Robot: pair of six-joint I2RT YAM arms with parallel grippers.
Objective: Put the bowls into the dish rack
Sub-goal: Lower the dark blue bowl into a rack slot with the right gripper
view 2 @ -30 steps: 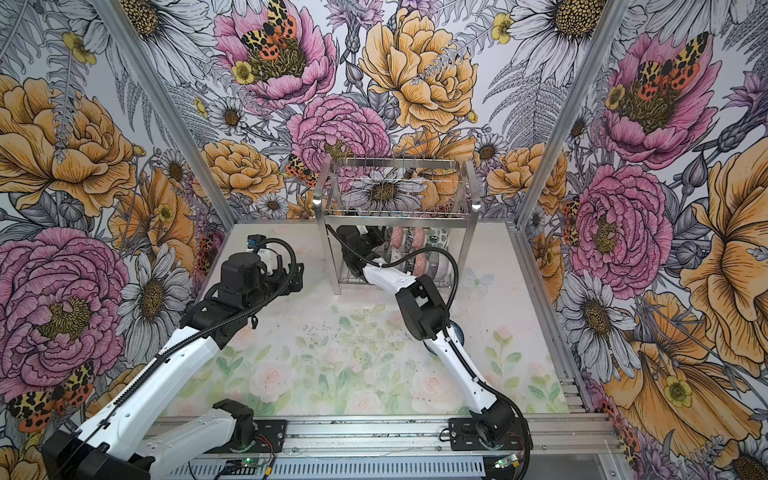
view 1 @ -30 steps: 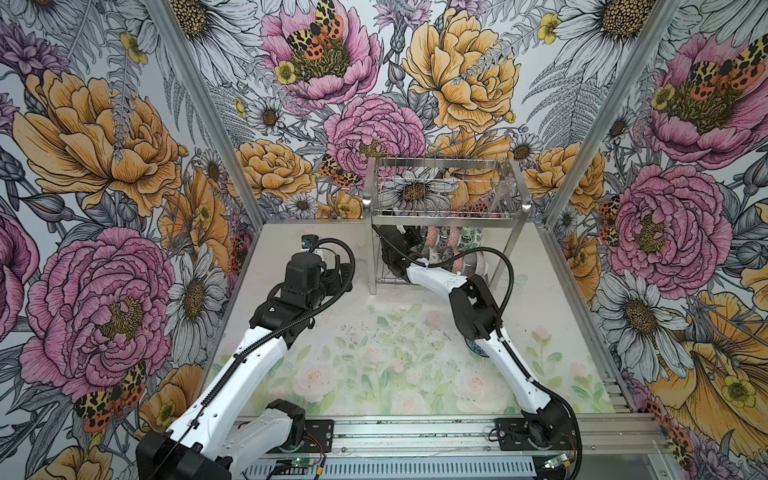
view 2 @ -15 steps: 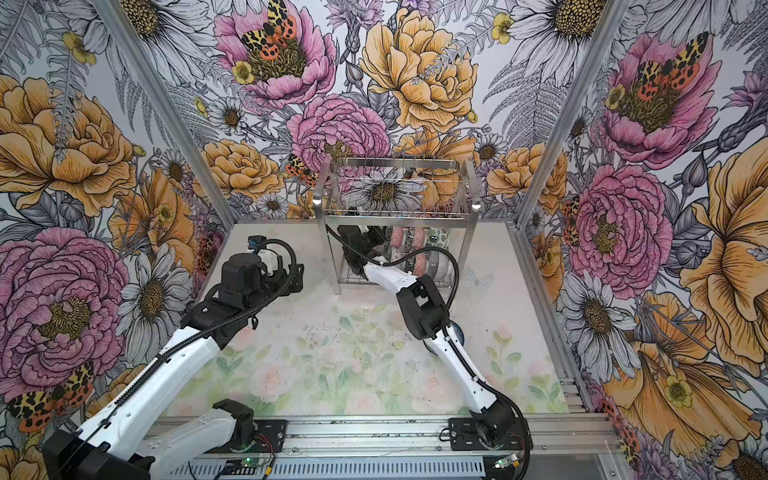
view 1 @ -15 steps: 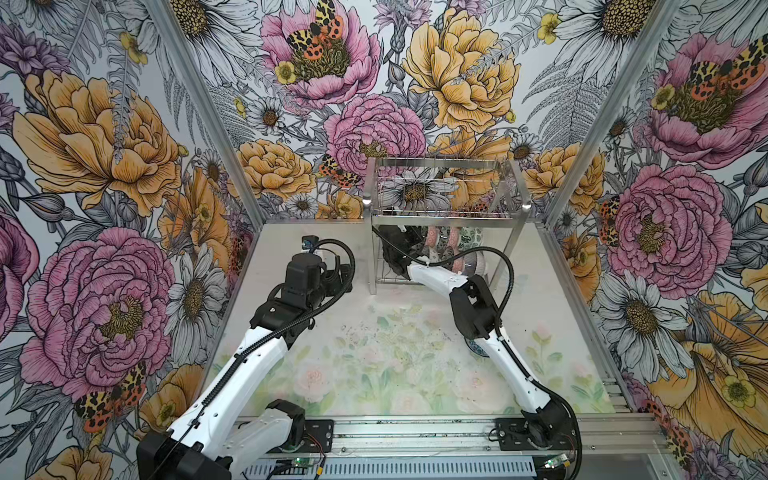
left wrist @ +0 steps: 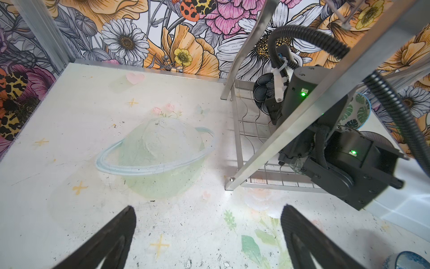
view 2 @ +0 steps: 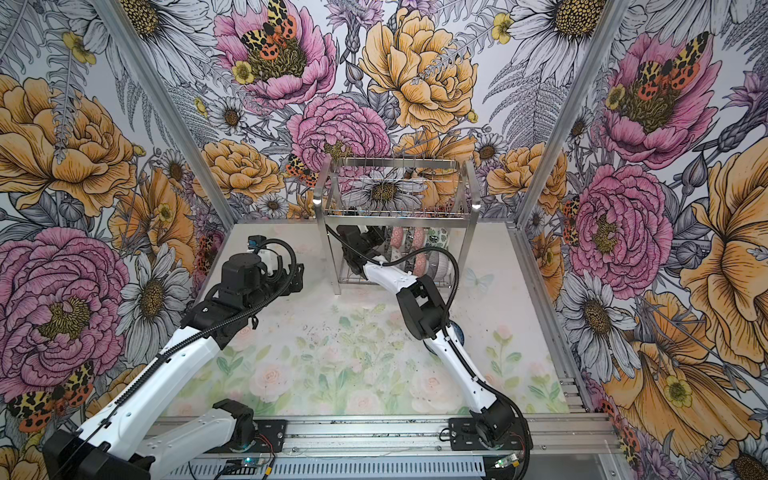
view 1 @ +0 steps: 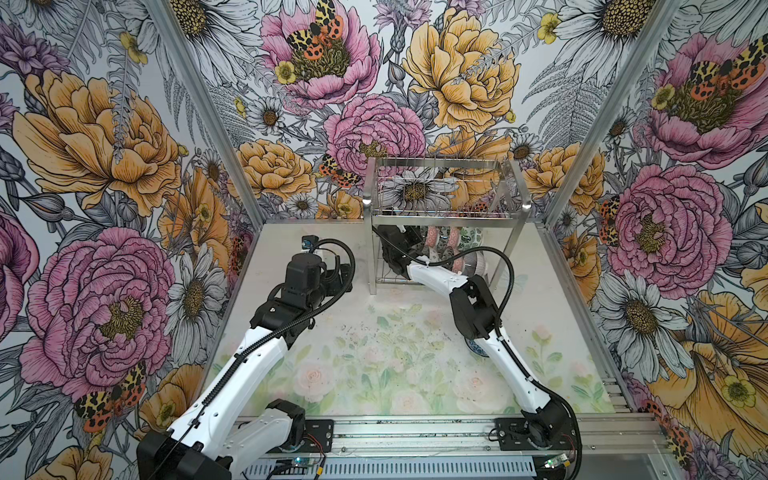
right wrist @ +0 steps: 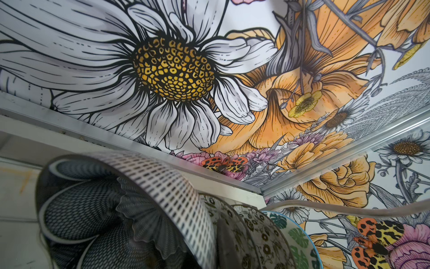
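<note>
The dish rack (view 1: 449,213) stands at the back of the table, also seen in the left wrist view (left wrist: 290,130). Several bowls stand on edge in its lower shelf: pink-red ones (view 1: 432,237), a green-leaf one (view 1: 473,237) and black-white floral ones (right wrist: 260,233). My right gripper (view 1: 400,245) reaches under the upper tier at the rack's left end and is shut on the rim of a dark mesh-patterned bowl (right wrist: 111,209), one finger (right wrist: 224,240) lying on the outside of its wall. My left gripper (left wrist: 207,223) hangs open over bare table left of the rack.
A blue floral bowl (view 1: 478,348) sits on the table, partly hidden under my right forearm, and shows at the edge of the left wrist view (left wrist: 406,260). The table mat carries a faint printed green planet (left wrist: 153,158). Flowered walls close in three sides.
</note>
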